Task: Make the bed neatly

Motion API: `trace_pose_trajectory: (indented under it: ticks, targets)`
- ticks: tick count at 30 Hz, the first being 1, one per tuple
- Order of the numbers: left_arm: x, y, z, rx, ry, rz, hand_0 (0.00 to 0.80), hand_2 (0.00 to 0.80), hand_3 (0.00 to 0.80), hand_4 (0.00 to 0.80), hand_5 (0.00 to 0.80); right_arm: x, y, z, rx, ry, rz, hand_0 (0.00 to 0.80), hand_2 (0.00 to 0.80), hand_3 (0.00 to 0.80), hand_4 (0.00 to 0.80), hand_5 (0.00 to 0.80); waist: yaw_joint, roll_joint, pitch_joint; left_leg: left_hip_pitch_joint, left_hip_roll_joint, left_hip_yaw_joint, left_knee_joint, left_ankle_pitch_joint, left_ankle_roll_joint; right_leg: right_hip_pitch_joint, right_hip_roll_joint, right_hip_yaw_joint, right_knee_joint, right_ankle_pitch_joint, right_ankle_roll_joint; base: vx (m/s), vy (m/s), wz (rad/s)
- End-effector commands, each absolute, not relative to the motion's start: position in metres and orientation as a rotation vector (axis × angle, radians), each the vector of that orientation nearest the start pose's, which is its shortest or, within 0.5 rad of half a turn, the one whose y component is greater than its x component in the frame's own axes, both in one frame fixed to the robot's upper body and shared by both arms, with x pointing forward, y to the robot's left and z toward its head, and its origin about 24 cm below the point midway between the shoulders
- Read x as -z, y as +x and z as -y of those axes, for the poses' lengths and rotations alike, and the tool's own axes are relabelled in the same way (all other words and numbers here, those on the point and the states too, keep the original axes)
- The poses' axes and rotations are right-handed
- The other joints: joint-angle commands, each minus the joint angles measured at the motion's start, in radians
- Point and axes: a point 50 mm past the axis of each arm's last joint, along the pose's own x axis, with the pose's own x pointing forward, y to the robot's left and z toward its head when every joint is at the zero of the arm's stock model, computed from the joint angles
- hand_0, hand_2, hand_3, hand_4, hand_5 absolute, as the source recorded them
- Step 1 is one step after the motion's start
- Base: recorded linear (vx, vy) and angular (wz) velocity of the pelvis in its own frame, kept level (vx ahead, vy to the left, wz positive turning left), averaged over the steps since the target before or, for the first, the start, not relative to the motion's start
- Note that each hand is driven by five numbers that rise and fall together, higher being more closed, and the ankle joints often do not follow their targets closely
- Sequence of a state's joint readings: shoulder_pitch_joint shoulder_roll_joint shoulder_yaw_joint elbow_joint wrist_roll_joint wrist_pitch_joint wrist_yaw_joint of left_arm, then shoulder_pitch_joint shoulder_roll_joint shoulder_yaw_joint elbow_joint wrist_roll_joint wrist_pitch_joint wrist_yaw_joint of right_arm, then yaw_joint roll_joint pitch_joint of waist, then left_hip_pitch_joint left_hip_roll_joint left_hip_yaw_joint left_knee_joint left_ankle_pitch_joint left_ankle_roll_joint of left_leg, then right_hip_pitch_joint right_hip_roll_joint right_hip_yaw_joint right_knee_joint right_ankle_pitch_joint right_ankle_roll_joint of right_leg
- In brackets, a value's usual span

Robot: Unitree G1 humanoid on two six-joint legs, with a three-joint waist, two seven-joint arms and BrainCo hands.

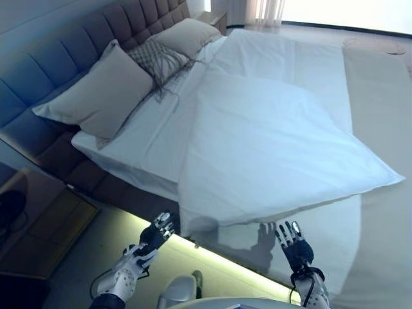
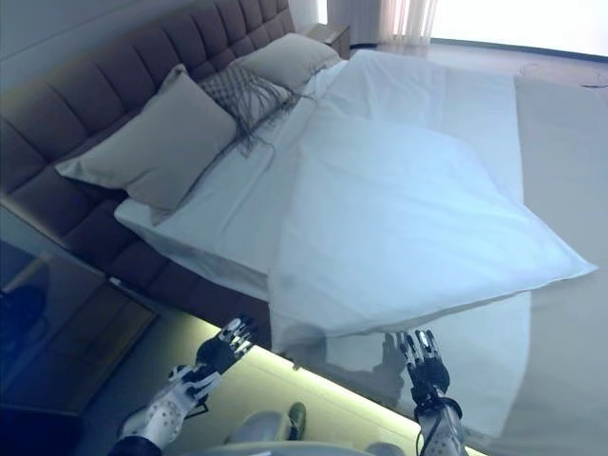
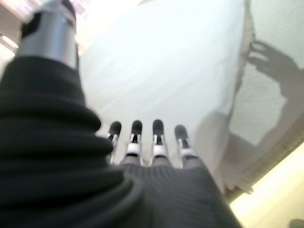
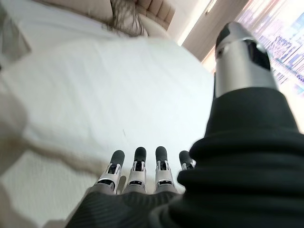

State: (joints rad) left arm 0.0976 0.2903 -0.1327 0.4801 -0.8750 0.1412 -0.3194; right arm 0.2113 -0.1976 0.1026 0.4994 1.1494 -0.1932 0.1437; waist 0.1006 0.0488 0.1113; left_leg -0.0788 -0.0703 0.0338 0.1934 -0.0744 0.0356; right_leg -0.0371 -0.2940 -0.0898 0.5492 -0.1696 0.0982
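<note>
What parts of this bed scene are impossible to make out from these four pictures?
- The bed's foot end: cut off by the right edge of both eye views.
- What lies beneath the white duvet: the cloth covers it.
- The patterned cushion: partly hidden between two beige pillows.
- Left hand and right hand: wrist views show only fingertips past the dark covers; palms stay unseen.

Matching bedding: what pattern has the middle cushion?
A grey criss-cross pattern with fringe on the cushion; the left eye view shows it best.

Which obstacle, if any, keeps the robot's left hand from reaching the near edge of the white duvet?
Probably none: the left hand hovers open just short of the duvet, with nothing between them.
</note>
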Motion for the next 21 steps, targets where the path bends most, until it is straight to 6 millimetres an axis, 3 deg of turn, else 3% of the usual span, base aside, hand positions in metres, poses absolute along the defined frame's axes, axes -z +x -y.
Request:
trace_pose_trajectory:
  ticks: [1,3,7,11,15,18,21]
  targets:
    - [0.066,0.187,-0.216,0.082,-0.56,-0.517,0.0,0.0,0.0,0.0,0.0,0.074,0.162,0.201,0.27,0.842,-0.322,0.0,0.0,0.0,0.0,0.0,0.015,0.002,-0.062,-0.08,-0.012,-0.014,-0.117,0.162,0.022,0.03,0.03,-0.046,0.089,0.258,0.038,0.261,0.116,-0.19]
    - [0.062,0.191,-0.219,0.068,-0.56,-0.492,0.0,0.0,0.0,0.0,0.0,0.073,0.168,0.197,0.251,0.831,-0.319,0.0,0.0,0.0,0.0,0.0,0.01,0.005,-0.056,-0.05,-0.02,-0.029,-0.123,0.152,0.021,-0.002,0.041,-0.066,0.014,0.229,0.015,0.23,0.049,-0.14]
    - [0.06,0.193,-0.226,0.026,-0.564,-0.472,0.0,0.0,0.0,0.0,0.0,0.074,0.174,0.202,0.284,0.839,-0.317,0.0,0.0,0.0,0.0,0.0,0.006,-0.001,-0.046,-0.002,-0.027,-0.049,-0.132,0.126,0.014,-0.021,0.049,-0.093,-0.135,0.235,0.015,0.152,-0.034,0.0]
    - [0.059,0.194,-0.226,0.026,-0.588,-0.456,0.0,0.0,0.0,0.0,0.0,0.077,0.177,0.211,0.332,0.857,-0.31,0.0,0.0,0.0,0.0,0.0,0.012,-0.021,-0.051,0.019,-0.027,-0.048,-0.143,0.113,0.015,0.006,0.038,-0.08,-0.187,0.279,0.043,0.081,-0.016,0.02]
    - [0.061,0.191,-0.226,0.002,-0.609,-0.449,0.0,0.0,0.0,0.0,0.0,0.076,0.178,0.216,0.358,0.857,-0.292,0.0,0.0,0.0,0.0,0.0,0.014,-0.038,-0.062,0.022,-0.028,-0.061,-0.143,0.102,0.022,0.006,0.039,-0.059,-0.186,0.298,0.049,0.051,-0.027,-0.1]
    - [0.059,0.194,-0.228,0.014,-0.589,-0.436,0.0,0.0,0.0,0.0,0.0,0.077,0.177,0.219,0.365,0.851,-0.294,0.0,0.0,0.0,0.0,0.0,0.001,-0.049,-0.064,0.038,-0.011,-0.038,-0.153,0.095,0.01,-0.002,0.042,-0.063,-0.239,0.293,0.05,0.067,-0.101,-0.1]
    - [0.055,0.199,-0.228,0.029,-0.595,-0.409,0.0,0.0,0.0,0.0,0.0,0.082,0.172,0.225,0.378,0.837,-0.324,0.0,0.0,0.0,0.0,0.0,-0.014,-0.057,-0.067,0.052,0.0,-0.046,-0.167,0.091,-0.003,-0.008,0.066,-0.043,-0.334,0.283,0.051,0.102,-0.163,-0.02]
